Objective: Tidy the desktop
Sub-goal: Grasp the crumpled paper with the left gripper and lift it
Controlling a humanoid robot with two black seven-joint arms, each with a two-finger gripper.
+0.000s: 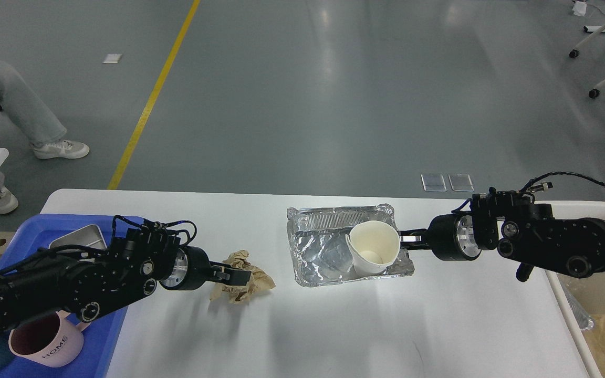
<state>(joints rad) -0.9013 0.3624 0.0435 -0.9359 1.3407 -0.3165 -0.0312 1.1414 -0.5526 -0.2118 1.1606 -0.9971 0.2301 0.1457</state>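
The white desktop fills the lower half of the head view. A crumpled brown paper wad lies left of centre; my left gripper sits on it, and its jaws seem closed on the paper. A silver foil tray lies at centre with a white paper cup standing in it. My right gripper is at the cup's right rim, its fingers pinching the cup wall.
A blue plastic tray at the left edge holds a metal tin and a pink mug. A cream-white bin with brown paper stands off the right edge. A person's legs are at far left.
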